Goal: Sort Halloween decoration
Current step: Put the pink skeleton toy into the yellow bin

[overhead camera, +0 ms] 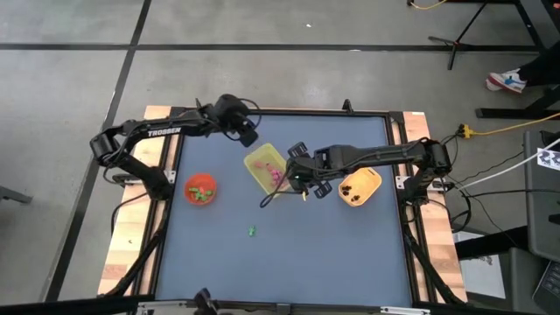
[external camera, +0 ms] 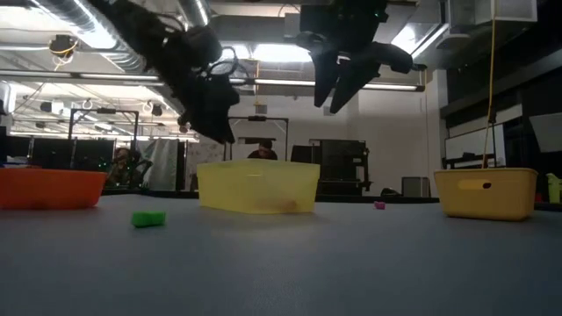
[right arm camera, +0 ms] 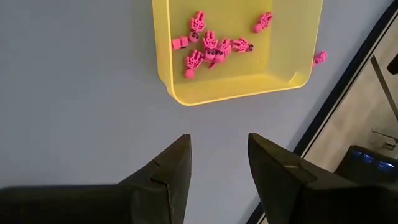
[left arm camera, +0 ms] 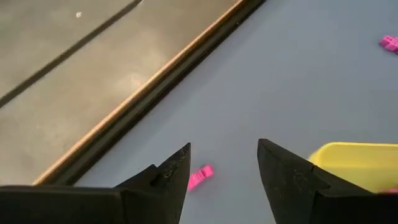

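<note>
The yellow tray [overhead camera: 265, 166] sits mid-table and holds several pink trinkets [right arm camera: 210, 45]. One pink trinket [left arm camera: 200, 176] lies on the mat just beyond my left gripper's fingers, and another [left arm camera: 390, 42] lies farther off. A pink trinket [right arm camera: 319, 58] also lies outside the tray's wall. A green trinket [overhead camera: 251, 231] lies alone toward the near edge. My left gripper [left arm camera: 224, 149] hovers open near the table's far edge, beside the tray. My right gripper [right arm camera: 219, 140] hangs open above the mat at the tray's right side [overhead camera: 296, 175].
A red-orange bowl [overhead camera: 200, 188] with green trinkets stands left of the tray. An orange-yellow bowl [overhead camera: 359, 186] with dark trinkets stands to its right, under my right arm. The table's far rim [left arm camera: 155, 93] runs close to my left gripper. Open mat lies toward the near edge.
</note>
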